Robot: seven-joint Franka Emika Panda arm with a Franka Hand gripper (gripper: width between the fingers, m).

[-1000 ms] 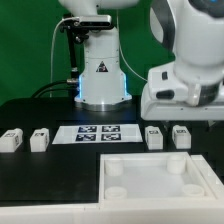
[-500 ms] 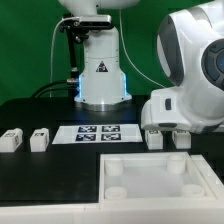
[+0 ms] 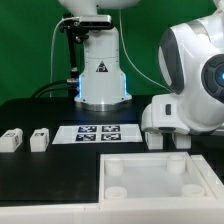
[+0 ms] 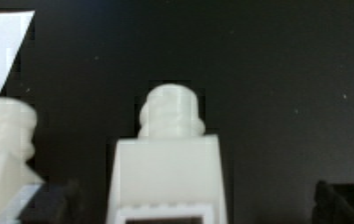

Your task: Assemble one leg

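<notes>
Leg [image 4: 165,165] lies on table [image 4: 280,60] between spread jaws of gripper [image 4: 195,200], clear of both; 1 neighbour [image 4: 5,140] beside. Judged light, rigid, slick plastic: grip block's flat sides, not ribbed tip.

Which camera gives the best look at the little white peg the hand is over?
The wrist view: the leg fills its middle, ribbed tip clear, inside the open hand. In the exterior view the hand hides most of it; only the lower parts of two legs show there, which one is unclear.
</notes>
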